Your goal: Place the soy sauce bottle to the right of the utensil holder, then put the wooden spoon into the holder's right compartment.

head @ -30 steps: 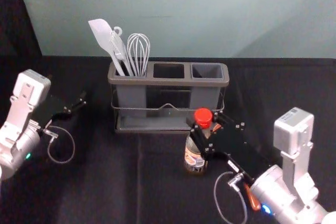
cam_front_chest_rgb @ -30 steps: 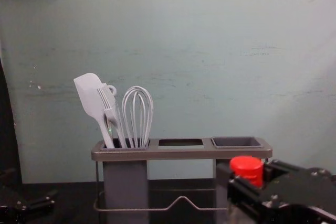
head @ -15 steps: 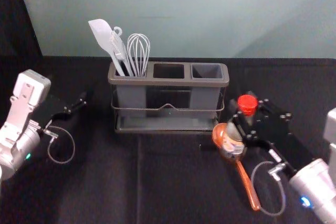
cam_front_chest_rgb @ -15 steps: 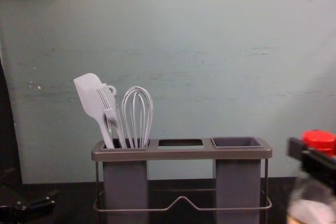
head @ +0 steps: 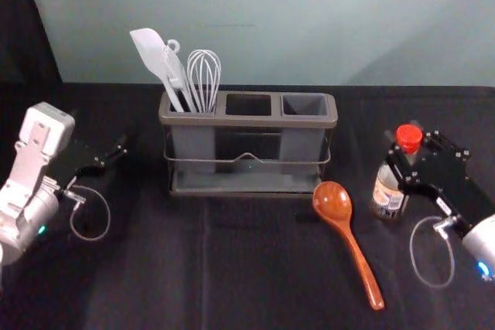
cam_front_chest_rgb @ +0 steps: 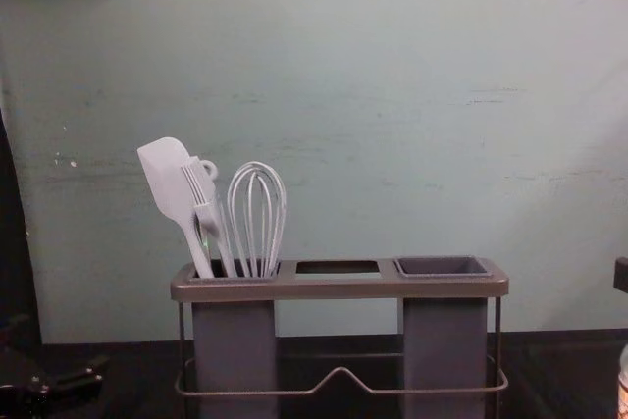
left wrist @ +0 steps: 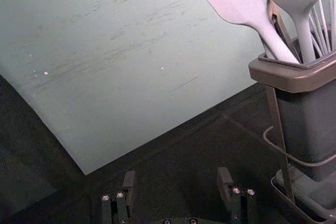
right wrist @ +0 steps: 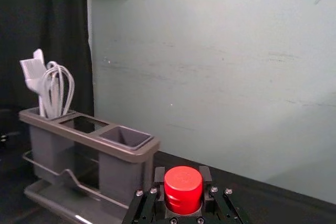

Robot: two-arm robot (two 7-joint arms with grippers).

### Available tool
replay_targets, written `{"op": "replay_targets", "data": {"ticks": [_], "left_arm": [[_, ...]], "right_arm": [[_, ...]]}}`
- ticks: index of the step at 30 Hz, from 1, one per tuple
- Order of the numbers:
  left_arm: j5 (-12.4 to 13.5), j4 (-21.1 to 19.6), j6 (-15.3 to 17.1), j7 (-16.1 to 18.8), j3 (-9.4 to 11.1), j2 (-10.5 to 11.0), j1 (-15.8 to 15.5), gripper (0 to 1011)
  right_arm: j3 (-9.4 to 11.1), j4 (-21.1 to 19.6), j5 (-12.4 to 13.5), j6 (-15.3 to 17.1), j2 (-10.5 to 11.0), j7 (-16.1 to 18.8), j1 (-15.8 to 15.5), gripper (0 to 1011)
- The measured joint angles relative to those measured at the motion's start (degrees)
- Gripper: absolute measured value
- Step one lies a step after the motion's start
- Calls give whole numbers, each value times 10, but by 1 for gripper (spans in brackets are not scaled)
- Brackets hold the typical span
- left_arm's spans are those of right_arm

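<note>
And the right gripper has its fingers round the bottle, neck partly hidden, right of the holder, left gripper parked left, fingers apart!

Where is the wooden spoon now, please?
In the head view, the wooden spoon lies on the dark table, just in front of the right end of the utensil holder, with the soy sauce bottle to its right.

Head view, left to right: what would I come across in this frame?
Left gripper → white spatula → whisk → holder's middle opening → wooden spoon → soy sauce bottle, held upright in the right gripper.
</note>
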Motion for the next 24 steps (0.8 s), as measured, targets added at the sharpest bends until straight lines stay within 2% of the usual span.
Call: {"op": "replay_targets", "data": {"ticks": [9,19,24], "left_arm": [[0,0,0,0,0,0,0,1000],[0,0,0,0,0,0,0,1000],[0,0,0,0,0,0,0,1000]], "right_arm": [[0,83,16,-26,-14,42,68,386],[-12,175,45,-59,-34,81,139,387],[-17,199,57,-68,-43,90,156,386]]}}
